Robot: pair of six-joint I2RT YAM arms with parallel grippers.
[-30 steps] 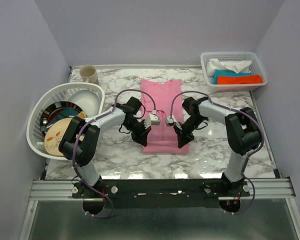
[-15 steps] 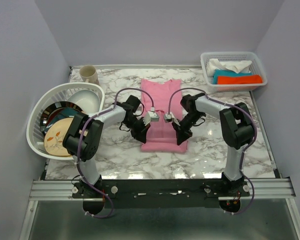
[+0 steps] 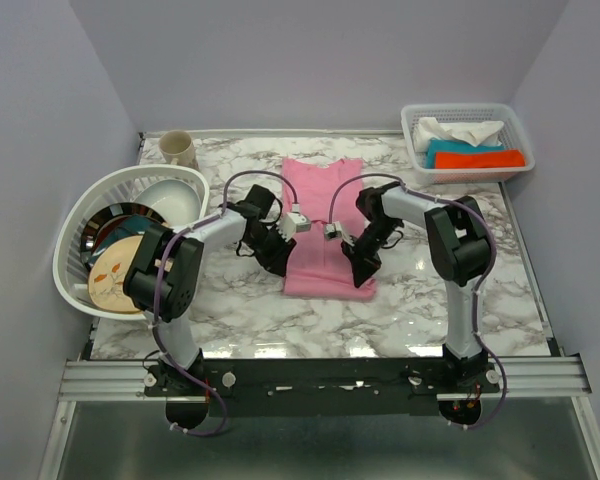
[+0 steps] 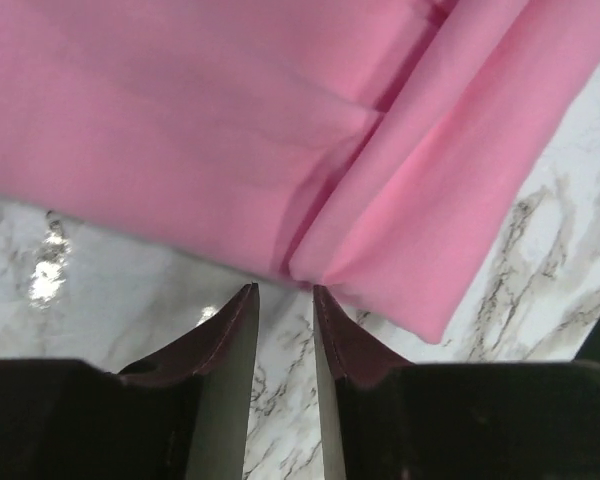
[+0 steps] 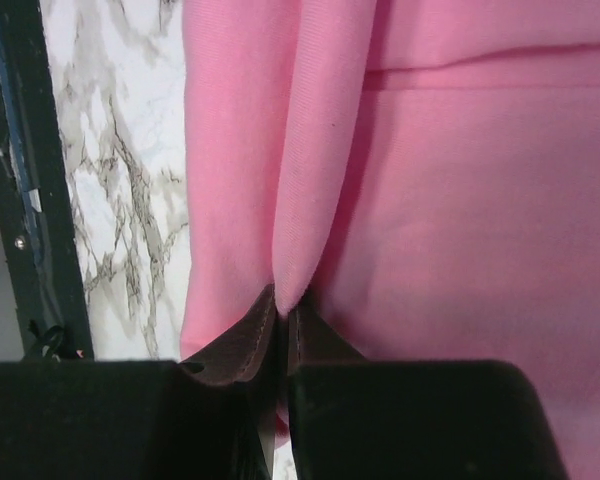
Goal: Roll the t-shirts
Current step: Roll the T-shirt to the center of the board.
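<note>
While lilac walls (image 3: 310,60) are enclosing a marble table (image 3: 230,300), a white basket (image 3: 68,262) at left is holding dishes (image 3: 130,235), and a tray (image 3: 460,107) at right is holding 3 folded cloths (image 3: 475,155). A pink t-shirt (image 3: 323,190) is lying mid-table. The left gripper (image 4: 283,300) is standing slightly parted at its edge, holding nothing. The right gripper (image 5: 283,305) is pinching a fold, nearly closed.

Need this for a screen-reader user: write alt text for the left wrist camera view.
The left gripper, jaws slightly apart and empty, points at the folded edge of a pink shirt on a marble table. A crease runs diagonally up from just beyond its tips.
</note>
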